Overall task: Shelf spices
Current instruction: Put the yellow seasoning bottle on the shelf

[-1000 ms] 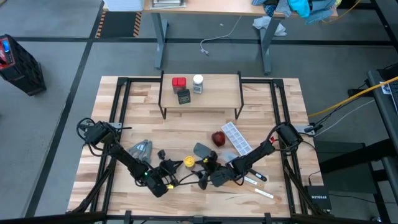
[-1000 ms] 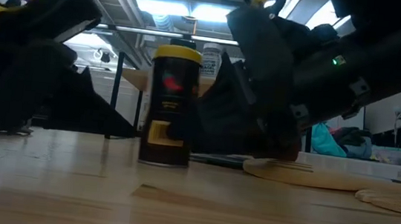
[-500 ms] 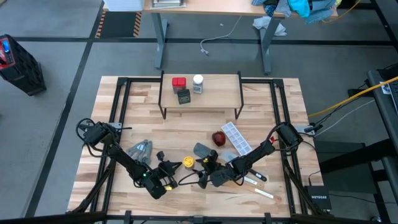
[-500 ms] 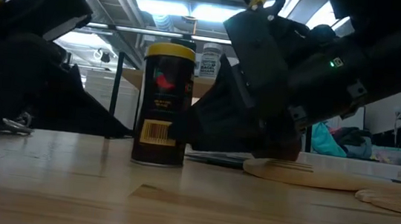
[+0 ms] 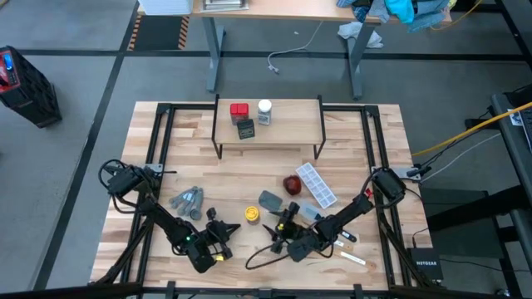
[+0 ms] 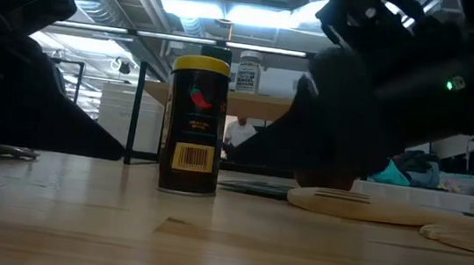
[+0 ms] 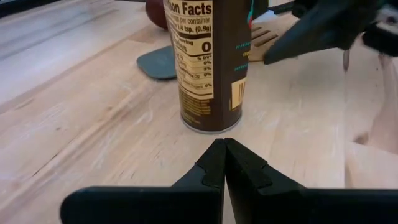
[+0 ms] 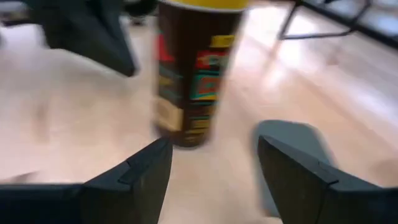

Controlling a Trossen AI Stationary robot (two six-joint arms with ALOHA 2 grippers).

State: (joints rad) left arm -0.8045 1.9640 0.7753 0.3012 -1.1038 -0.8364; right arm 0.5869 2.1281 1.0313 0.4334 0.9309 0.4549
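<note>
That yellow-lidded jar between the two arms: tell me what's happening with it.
The yellow-lidded jar stands upright on the table, held by neither arm. The left end effector, fingers shut, and the right end effector, fingers open, sit on either side of it. The red tin, dark tin and white-capped jar are already on the shelf.

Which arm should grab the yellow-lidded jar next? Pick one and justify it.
Right. Its pincer is open and facing the yellow-lidded jar, which stands upright on the table. The left pincer is shut just short of it.
</note>
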